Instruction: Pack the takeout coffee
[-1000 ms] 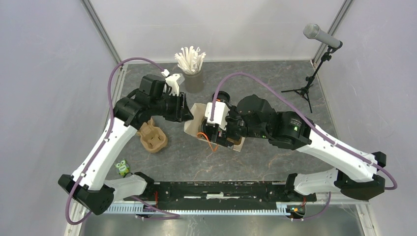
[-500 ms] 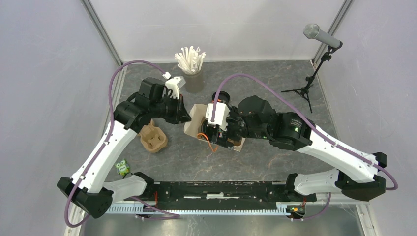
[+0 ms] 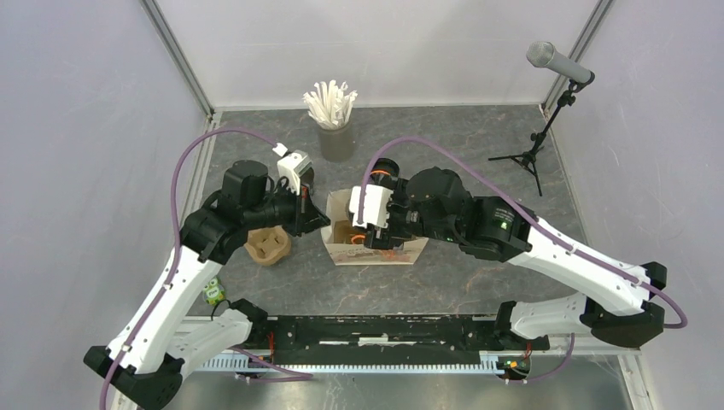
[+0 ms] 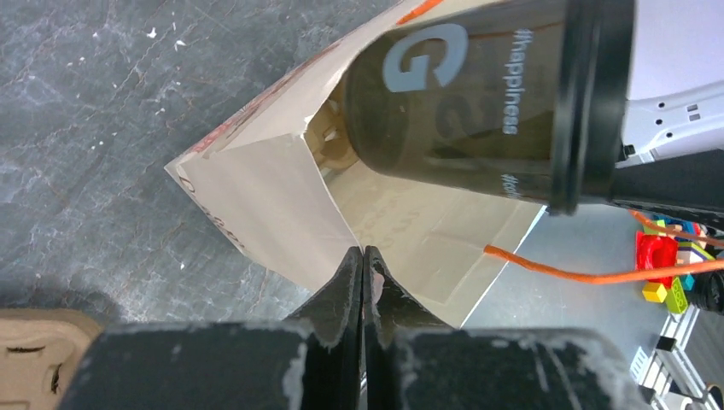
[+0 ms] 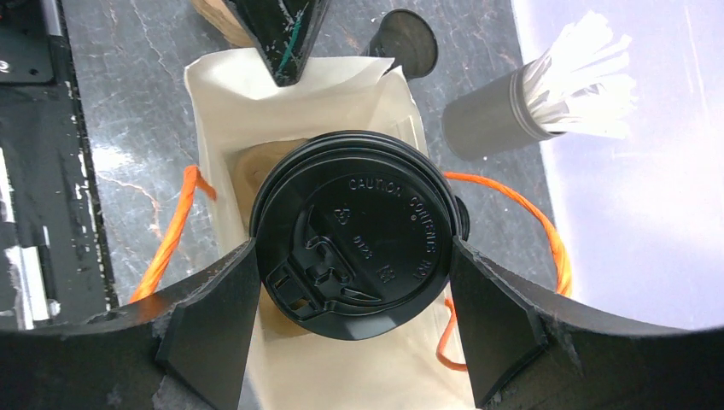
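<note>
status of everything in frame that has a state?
cup: lid on, held over the bag mouth
bag: open, rim pinched
left gripper: jaws shut on bag rim
right gripper: jaws shut on cup
carrier: on table, empty
straw cup: upright, full of straws

Black cup (image 5: 359,239), cream paper bag (image 5: 222,102)
The cup bears grey lettering; the paper bag has orange handles (image 5: 186,184); the table (image 3: 478,145) is mottled dark grey; the straws (image 3: 331,101) are white; the carrier (image 3: 266,246) is brown.
</note>
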